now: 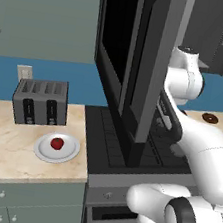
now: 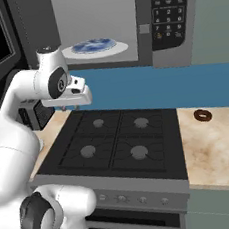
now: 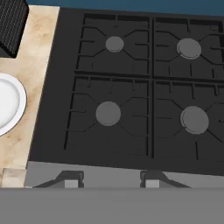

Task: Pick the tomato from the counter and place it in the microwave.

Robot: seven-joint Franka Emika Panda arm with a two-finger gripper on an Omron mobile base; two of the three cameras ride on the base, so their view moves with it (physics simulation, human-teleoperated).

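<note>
Jaws stand apart and empty on the white arm's two-finger gripper (image 3: 108, 183), which hangs over the black four-burner stovetop (image 3: 131, 87). To do the reach well, I judge it should swing left to the small glossy red tomato (image 1: 56, 143) on the white round plate (image 1: 42, 149) on the beige marbled counter (image 1: 2, 143), then descend centred. Keypad digits on the dark grey microwave (image 2: 170, 14) are large enough to read.

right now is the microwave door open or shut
Open. The microwave shows its grey inside and turntable, and the door stands swung out over the stovetop.
</note>
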